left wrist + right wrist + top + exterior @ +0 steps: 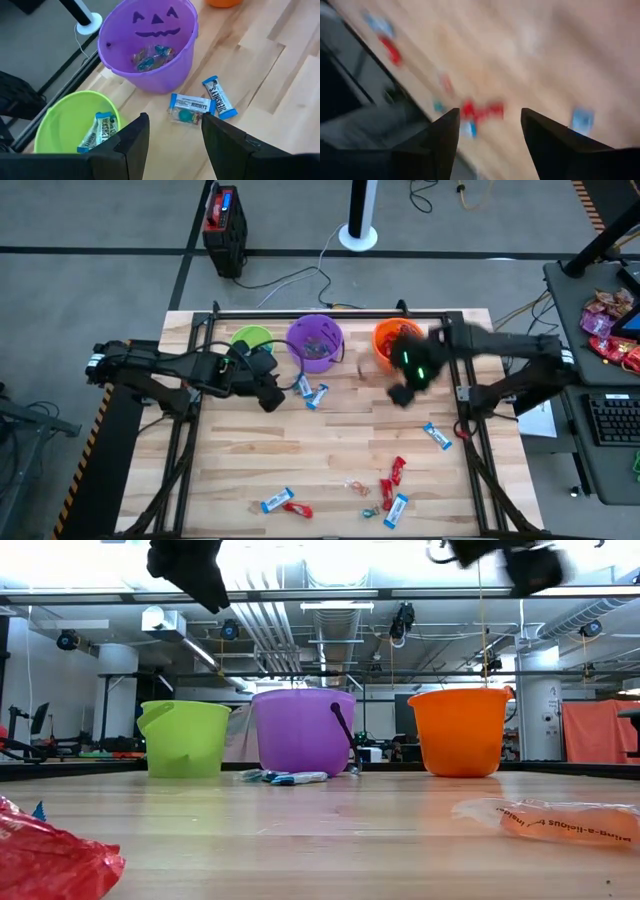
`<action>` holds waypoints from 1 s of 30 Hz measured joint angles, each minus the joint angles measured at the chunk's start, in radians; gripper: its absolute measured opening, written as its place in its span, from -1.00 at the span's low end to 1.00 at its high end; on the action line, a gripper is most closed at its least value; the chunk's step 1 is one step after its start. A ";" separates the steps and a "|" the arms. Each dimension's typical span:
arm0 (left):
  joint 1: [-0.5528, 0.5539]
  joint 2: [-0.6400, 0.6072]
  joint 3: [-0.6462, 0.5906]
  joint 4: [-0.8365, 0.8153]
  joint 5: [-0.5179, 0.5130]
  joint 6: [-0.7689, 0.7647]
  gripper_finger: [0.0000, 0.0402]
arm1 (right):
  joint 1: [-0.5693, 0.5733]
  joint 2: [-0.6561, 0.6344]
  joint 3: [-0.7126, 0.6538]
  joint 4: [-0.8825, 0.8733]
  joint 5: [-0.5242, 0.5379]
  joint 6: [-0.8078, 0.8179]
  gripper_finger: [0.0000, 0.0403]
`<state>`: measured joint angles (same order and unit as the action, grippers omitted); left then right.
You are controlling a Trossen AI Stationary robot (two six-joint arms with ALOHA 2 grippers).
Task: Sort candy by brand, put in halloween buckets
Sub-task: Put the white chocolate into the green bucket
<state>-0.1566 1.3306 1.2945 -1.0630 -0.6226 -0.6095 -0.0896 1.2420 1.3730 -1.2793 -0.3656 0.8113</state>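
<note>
Three buckets stand in a row along the far edge of the wooden desk [330, 470]: the lime green bucket [251, 340], the purple bucket [316, 343] and the orange bucket [393, 343], set from the left arm's side to the right arm's.

The left tool [268, 394] hangs over the desk just in front of the green and purple buckets, its fingers spread with nothing between them. The right tool [402, 393] is just in front of the orange bucket, likewise spread and empty (its own wrist view is smeared, but the gap between the fingers is plain).

Candy is already inside two pails in the left wrist view: two blue-and-white bars in the green one [100, 131], and some small wrapped pieces in the purple one [150, 56].

The nearest loose pieces are two blue-and-white bars [311, 390] lying just beside the foot of the purple bucket, with a small greenish candy [185, 116] touching one of them. They lie just ahead of the left tool, toward the right arm's side, one bar running crosswise and the other slanted. The left arm looks clearly the nearer for these.

The rest lies well apart, toward the near edge: a blue bar [437, 437], red wrappers [397, 470], and a mixed cluster [388, 502].
</note>
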 joint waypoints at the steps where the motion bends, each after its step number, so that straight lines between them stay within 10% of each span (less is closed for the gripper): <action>1: 0.000 0.002 0.000 0.000 -0.008 0.008 -0.18 | 0.059 -0.009 -0.032 -0.015 0.005 0.072 0.00; 10: 0.000 0.003 -0.001 0.035 -0.137 0.099 -0.18 | 0.295 0.077 -0.462 -0.039 0.044 0.489 -0.04; 30: 0.000 0.002 -0.001 0.047 -0.138 0.188 -0.18 | 0.253 0.430 -0.610 0.197 0.051 0.086 0.11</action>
<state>-0.1562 1.3327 1.2938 -1.0157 -0.7609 -0.4216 0.1638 1.6724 0.7628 -1.0822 -0.3150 0.8970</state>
